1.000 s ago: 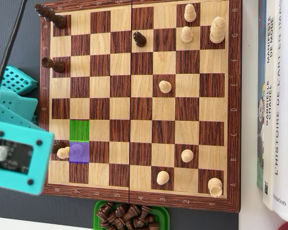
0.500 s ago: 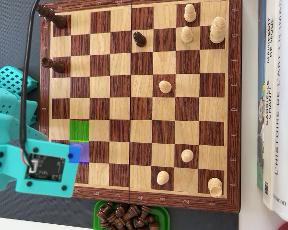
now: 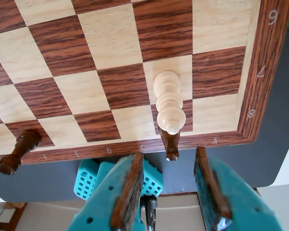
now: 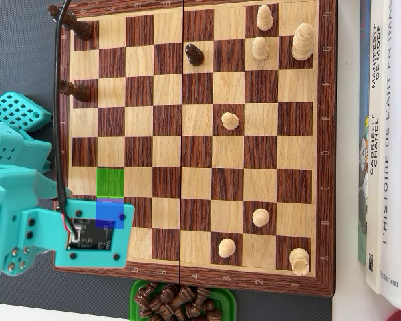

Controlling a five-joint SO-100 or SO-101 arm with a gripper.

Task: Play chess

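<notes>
In the wrist view, a light chess piece [image 3: 169, 102] stands near the chessboard's [image 3: 111, 43] corner. A dark piece [image 3: 171, 145] stands right behind it at the board's edge. My gripper [image 3: 168, 156] hovers over them, open, with nothing between its wood-lined fingers [image 3: 128, 190]. The dark piece's top sits just ahead of the gap. In the overhead view, my teal wrist [image 4: 87, 234] covers both pieces and the lower-left board corner. A blue-marked square [image 4: 113, 214] shows partly, and a green-marked square [image 4: 110, 182] lies just above it.
A further dark piece [image 3: 17, 151] stands on the board's edge to the left in the wrist view. Overhead, light pieces [image 4: 260, 217] and dark pieces [image 4: 194, 53] are scattered over the board. A green tray [image 4: 135, 297] of dark pieces sits below it, and books [image 4: 387, 147] lie on the right.
My arm has swung right and down over the board's lower-left corner. It now covers the light and dark pieces beside the blue square, which showed a second ago.
</notes>
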